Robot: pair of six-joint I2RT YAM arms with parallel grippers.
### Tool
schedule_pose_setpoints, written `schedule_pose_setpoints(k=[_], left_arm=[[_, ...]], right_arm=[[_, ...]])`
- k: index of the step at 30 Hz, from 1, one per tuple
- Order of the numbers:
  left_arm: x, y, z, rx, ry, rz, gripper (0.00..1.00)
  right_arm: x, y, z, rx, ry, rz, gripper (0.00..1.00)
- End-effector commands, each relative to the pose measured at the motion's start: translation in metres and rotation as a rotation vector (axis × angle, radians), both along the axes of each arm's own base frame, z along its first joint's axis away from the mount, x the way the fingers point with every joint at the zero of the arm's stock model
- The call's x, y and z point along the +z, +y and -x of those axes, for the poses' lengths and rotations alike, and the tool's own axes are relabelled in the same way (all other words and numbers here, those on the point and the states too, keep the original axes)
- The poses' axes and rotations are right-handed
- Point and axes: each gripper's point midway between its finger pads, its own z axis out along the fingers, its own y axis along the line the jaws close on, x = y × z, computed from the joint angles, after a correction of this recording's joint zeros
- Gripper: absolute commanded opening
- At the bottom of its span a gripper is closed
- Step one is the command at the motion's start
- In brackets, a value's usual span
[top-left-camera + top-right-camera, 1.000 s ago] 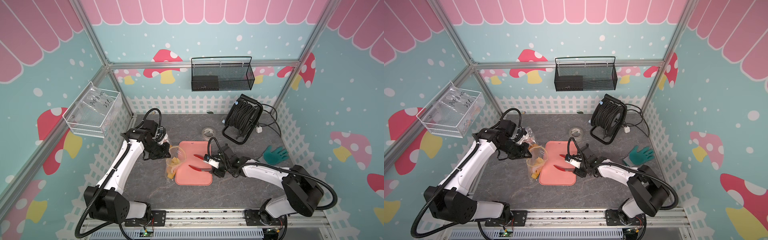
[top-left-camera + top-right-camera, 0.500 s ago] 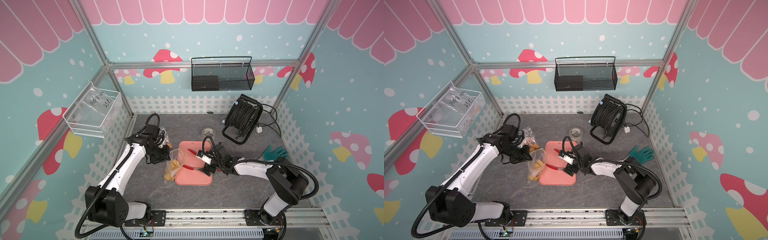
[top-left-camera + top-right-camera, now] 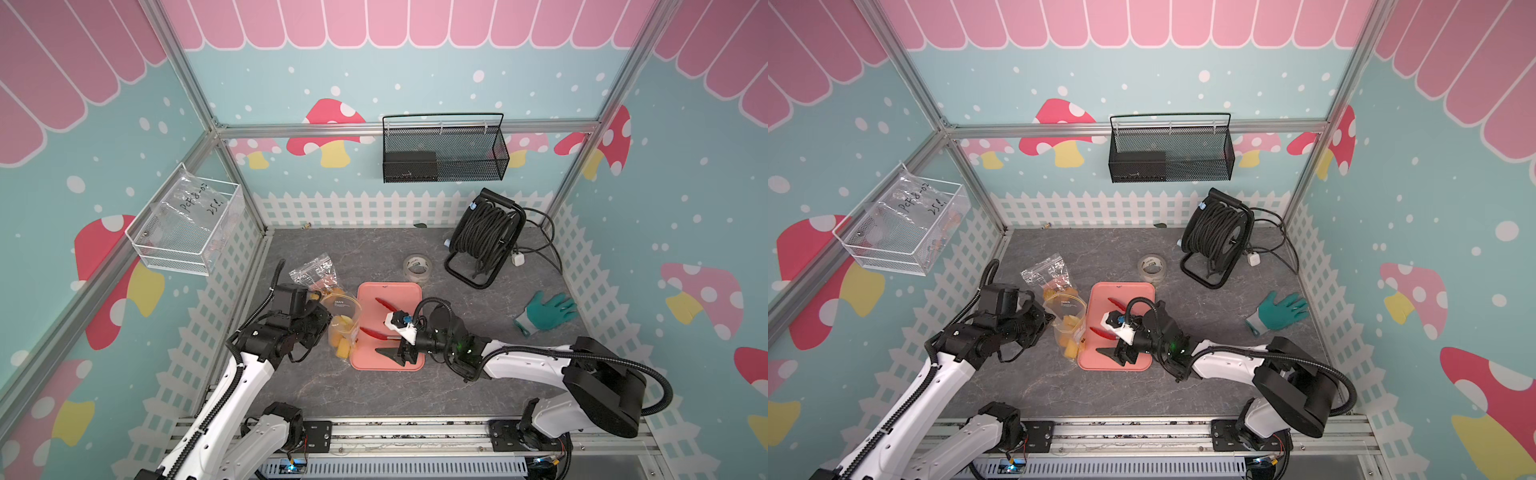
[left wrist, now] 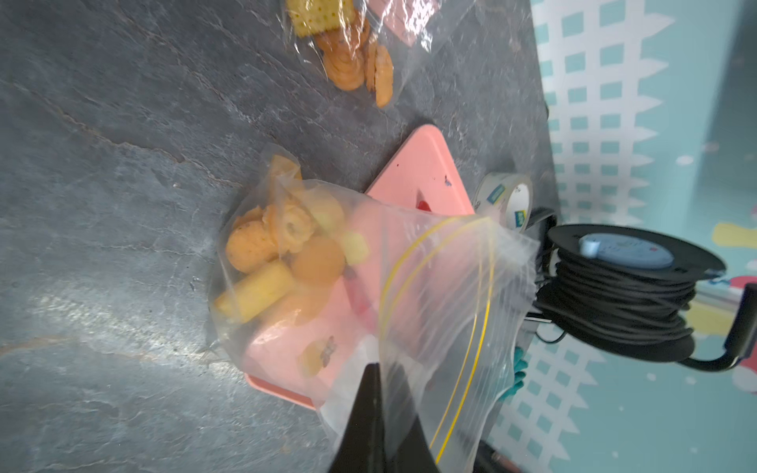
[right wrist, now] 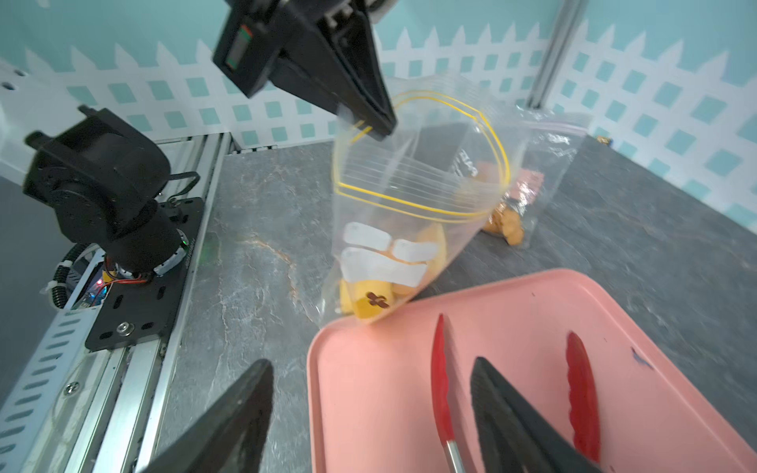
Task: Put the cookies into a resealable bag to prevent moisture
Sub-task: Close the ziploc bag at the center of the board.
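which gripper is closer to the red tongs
Right. The right gripper straddles one arm of the red tongs; the left gripper pinches the resealable bag beside the tray.

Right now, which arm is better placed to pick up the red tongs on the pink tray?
Probably right: the right gripper hangs open over the tongs on the tray, while the left gripper is clamped on the bag, holding its mouth open.

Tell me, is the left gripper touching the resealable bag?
Touching. The right wrist view shows the left gripper shut on the rim of the resealable bag.
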Motion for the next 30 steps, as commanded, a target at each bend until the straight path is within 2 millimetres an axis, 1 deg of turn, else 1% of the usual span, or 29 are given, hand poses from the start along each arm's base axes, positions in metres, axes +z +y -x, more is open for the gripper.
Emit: schedule_pose_setpoints(k=[1, 3, 7, 9, 10, 14, 17, 20, 25, 30], left_arm=[[-0.006, 0.007, -0.006, 0.156, -0.009, 0.058, 0.00], [-0.007, 0.005, -0.006, 0.156, -0.015, 0.063, 0.00], [-0.007, 0.004, -0.007, 0.155, -0.019, 0.053, 0.00], [-0.008, 0.003, -0.008, 0.156, -0.021, 0.056, 0.00], [-0.009, 0.003, -0.008, 0.155, -0.021, 0.059, 0.00], [-0.009, 0.001, -0.011, 0.155, -0.028, 0.068, 0.00], [-0.012, -0.002, -0.012, 0.147, -0.023, 0.074, 0.00], [-0.015, -0.003, -0.015, 0.152, -0.026, 0.085, 0.00], [-0.015, -0.006, -0.021, 0.143, -0.030, 0.088, 0.00], [-0.014, -0.005, -0.023, 0.149, -0.038, 0.081, 0.00]], right_arm=[[0.025, 0.027, -0.009, -0.034, -0.067, -0.098, 0.68], [0.024, 0.042, -0.012, -0.040, -0.089, -0.082, 0.69], [0.010, 0.062, -0.031, -0.078, -0.091, -0.043, 0.70], [0.001, 0.067, -0.045, -0.136, -0.071, -0.001, 0.69], [-0.001, 0.068, -0.049, -0.154, -0.065, 0.008, 0.69], [-0.004, 0.074, -0.051, -0.154, -0.028, 0.013, 0.68], [-0.004, 0.079, -0.049, -0.132, -0.017, 0.007, 0.63], [0.002, 0.082, -0.046, -0.106, -0.017, -0.014, 0.56], [0.010, 0.084, -0.044, -0.097, -0.011, -0.042, 0.42], [0.015, 0.082, -0.044, -0.103, -0.015, -0.055, 0.28]])
